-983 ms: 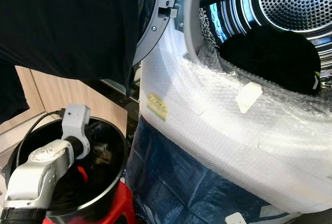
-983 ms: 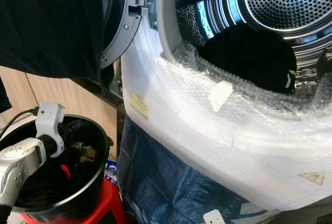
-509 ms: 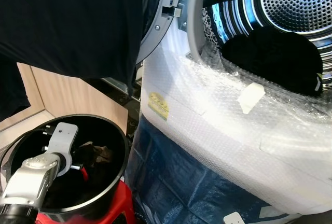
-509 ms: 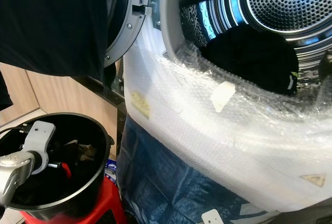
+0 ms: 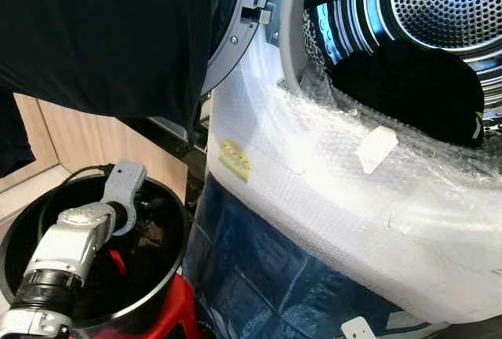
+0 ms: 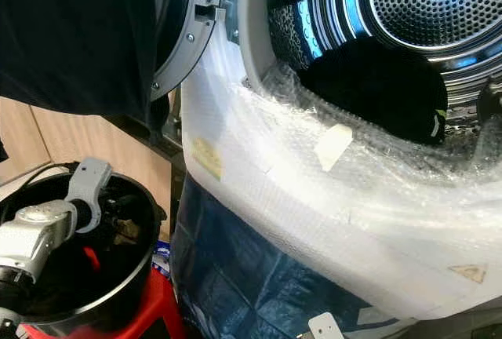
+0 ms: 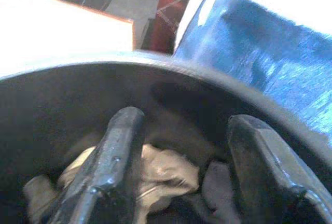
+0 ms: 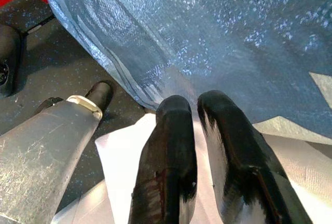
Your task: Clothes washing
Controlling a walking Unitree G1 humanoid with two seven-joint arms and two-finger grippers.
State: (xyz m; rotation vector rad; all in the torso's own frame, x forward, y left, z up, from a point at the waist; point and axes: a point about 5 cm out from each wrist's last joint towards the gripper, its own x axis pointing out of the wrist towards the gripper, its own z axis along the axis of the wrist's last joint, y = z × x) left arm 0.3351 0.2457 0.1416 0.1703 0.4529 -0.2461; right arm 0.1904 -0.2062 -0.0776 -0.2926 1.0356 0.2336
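While the left gripper hangs spread and empty inside the black bucket, beige crumpled clothes lie just below its fingertips: soft, light, limp; best pinched at a raised fold. Right gripper idle, nearly closed, holding nothing.

Gleaming: perforated polished-metal washer drum. Crinkling glossily over the white washer front: clear bubble wrap. Lying matt inside the drum: black cloth garment. Shining smoothly: round black plastic bucket, holding beige crumpled cloth.
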